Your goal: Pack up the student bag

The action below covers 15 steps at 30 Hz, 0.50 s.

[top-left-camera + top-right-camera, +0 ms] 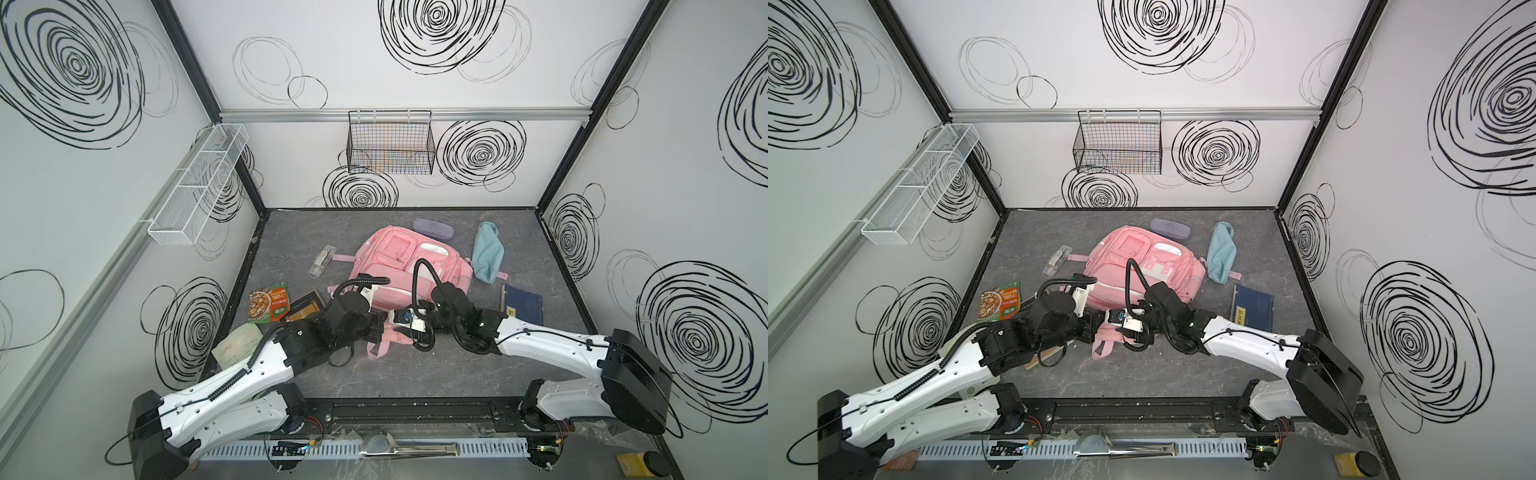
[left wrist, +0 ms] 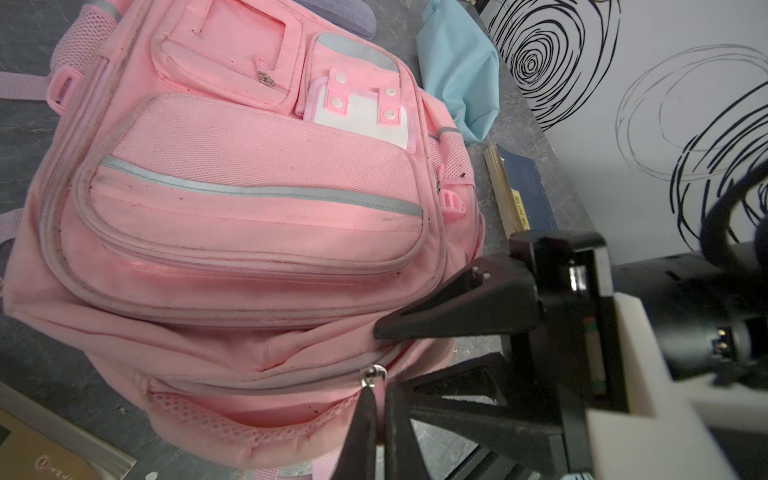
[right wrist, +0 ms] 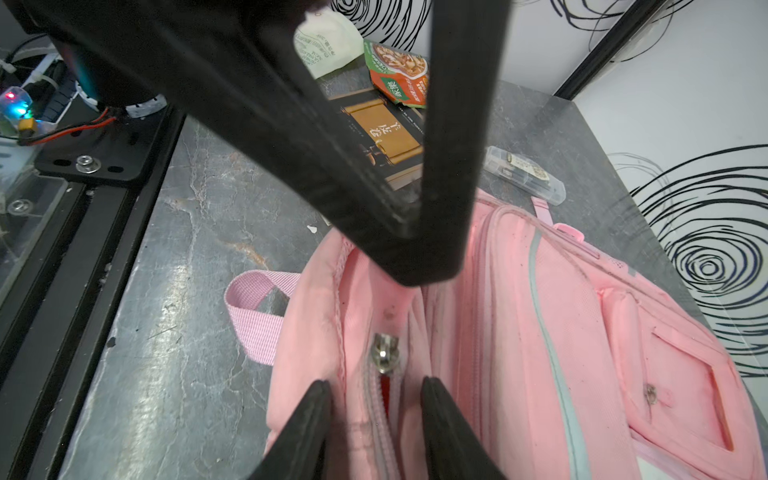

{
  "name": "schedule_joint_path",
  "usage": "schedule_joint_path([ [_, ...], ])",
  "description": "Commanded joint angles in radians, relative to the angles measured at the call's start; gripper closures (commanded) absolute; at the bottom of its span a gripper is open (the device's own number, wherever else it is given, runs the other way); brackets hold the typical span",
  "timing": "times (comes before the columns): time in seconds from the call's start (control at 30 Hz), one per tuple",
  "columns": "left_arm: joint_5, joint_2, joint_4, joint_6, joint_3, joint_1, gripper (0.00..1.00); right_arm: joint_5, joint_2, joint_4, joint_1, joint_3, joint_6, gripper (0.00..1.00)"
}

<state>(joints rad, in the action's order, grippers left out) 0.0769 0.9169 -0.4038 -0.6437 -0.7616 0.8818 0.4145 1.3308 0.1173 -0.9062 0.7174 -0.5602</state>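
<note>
pink student bag (image 1: 399,266) lies front-up on the grey table (image 1: 415,374), centre of both top views, top end twd the lower edge. left gripper (image 2: 374,395): tips pressed together right at the zipper slider (image 3: 386,353); can't tell if they pinch fabric. right gripper (image 3: 376,384): jaws apart, one finger each side of the zipper line.

- Pink student bag (image 1: 382,270) lies mid-bench (image 1: 395,374).
- The left arm (image 1: 249,370) and right arm (image 1: 548,340) meet at its near end.
- Far side: grey case (image 1: 433,228).
- Right: light-blue pouch (image 1: 488,251), blue notebook (image 1: 524,305).
- Left: snack packet (image 1: 269,306), clear case (image 1: 322,259).
</note>
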Motion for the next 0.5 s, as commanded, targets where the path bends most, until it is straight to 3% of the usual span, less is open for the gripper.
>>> schedule_joint_path([
  [0.0, 0.007, -0.038, 0.102, 0.002, -0.073, -0.003, 1.00, -0.069, 0.010, -0.029, 0.001, -0.009, -0.011, 0.71],
  [0.13, 0.029, -0.047, 0.091, 0.002, -0.069, -0.007, 1.00, -0.090, 0.005, -0.055, 0.001, 0.015, 0.007, 0.98],
  [0.17, 0.033, -0.051, 0.088, 0.001, -0.066, -0.011, 1.00, -0.092, 0.002, -0.060, 0.001, 0.020, 0.010, 1.00],
  [0.47, 0.104, -0.126, 0.024, 0.022, -0.040, -0.120, 1.00, -0.207, -0.128, 0.008, 0.001, -0.028, 0.046, 1.00],
])
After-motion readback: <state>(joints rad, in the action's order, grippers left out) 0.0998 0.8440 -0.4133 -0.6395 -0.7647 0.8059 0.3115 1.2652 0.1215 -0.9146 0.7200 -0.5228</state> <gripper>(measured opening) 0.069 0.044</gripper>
